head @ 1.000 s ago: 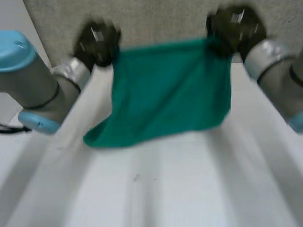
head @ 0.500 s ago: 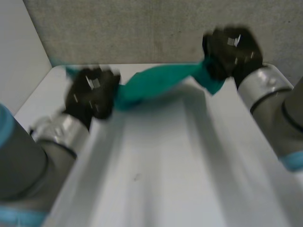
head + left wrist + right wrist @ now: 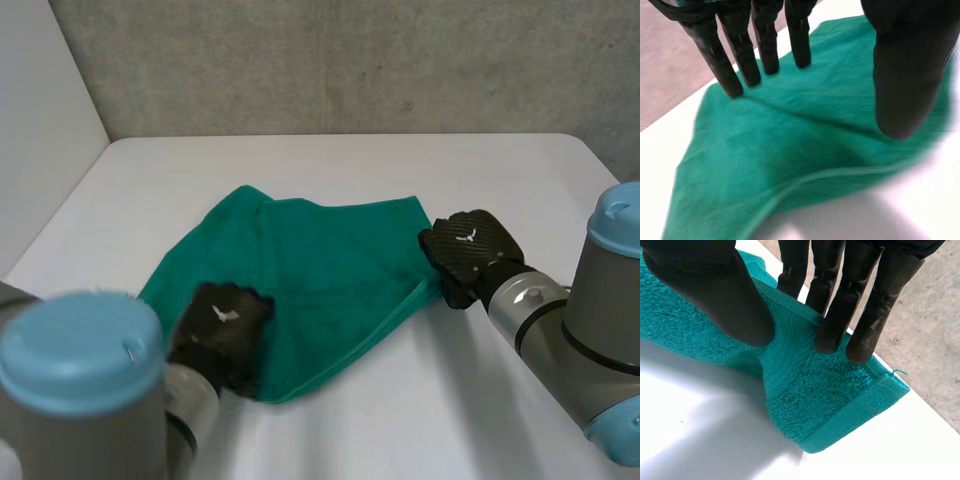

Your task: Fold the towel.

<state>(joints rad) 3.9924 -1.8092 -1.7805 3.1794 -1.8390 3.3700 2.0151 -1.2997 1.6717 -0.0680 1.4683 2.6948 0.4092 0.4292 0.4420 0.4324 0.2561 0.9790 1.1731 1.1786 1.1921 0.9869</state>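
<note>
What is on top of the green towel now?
The left hand rests on the towel at its near edge; the right hand pinches a corner. The table beneath is covered.

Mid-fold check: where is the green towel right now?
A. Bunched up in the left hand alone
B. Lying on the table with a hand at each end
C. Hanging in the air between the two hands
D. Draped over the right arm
B: the towel lies spread on the white table, with the left hand on its near corner and the right hand at its right corner.
</note>
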